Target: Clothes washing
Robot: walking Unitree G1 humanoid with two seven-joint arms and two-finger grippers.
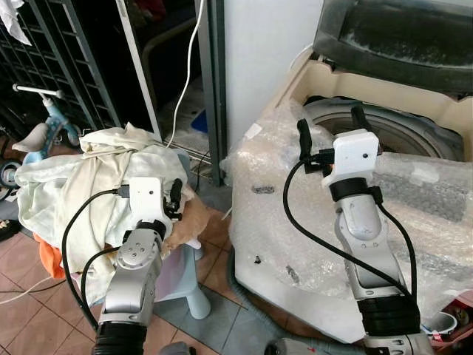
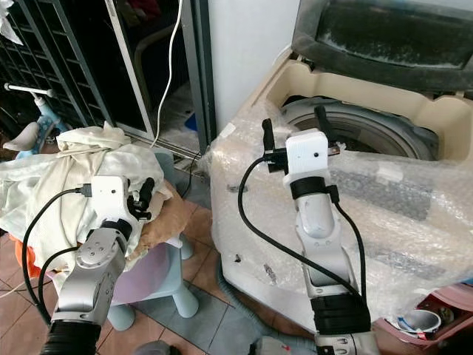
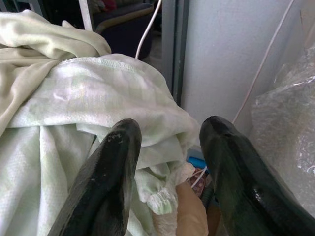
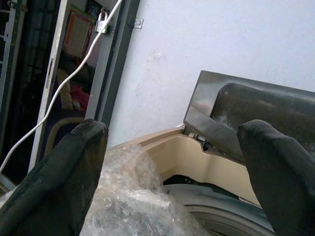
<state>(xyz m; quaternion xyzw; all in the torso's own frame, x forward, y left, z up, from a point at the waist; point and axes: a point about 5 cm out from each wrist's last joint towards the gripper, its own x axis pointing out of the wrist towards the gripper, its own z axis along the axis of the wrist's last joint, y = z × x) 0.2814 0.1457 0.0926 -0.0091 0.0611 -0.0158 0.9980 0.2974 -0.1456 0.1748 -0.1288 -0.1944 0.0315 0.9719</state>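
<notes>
The clothes [image 1: 89, 177], a heap of pale cream and light green cloth, sit piled on a small stool [image 1: 188, 285] to my left, with something orange [image 1: 48, 260] poking out underneath. None of it is in the washing machine [image 1: 355, 244] as far as I can see: the lid [image 1: 399, 41] stands raised and the part of the drum [image 1: 403, 133] in view looks bare, though my right arm hides some of it. So I judge the washing barely begun; the whole pile is left to move across, then the lid to shut.

My left gripper [image 3: 170, 162] hangs just over the near edge of the heap, jaws about half open with a fold of the green cloth lying between and below them, holding nothing. My right gripper [image 1: 330, 127] is up at the rim of the open tub, jaws spread wide and empty. The machine's body is wrapped in bubble wrap [image 1: 295, 214], and a grey hose [image 1: 247, 296] trails along the tiled floor [image 1: 29, 318] at its foot.
</notes>
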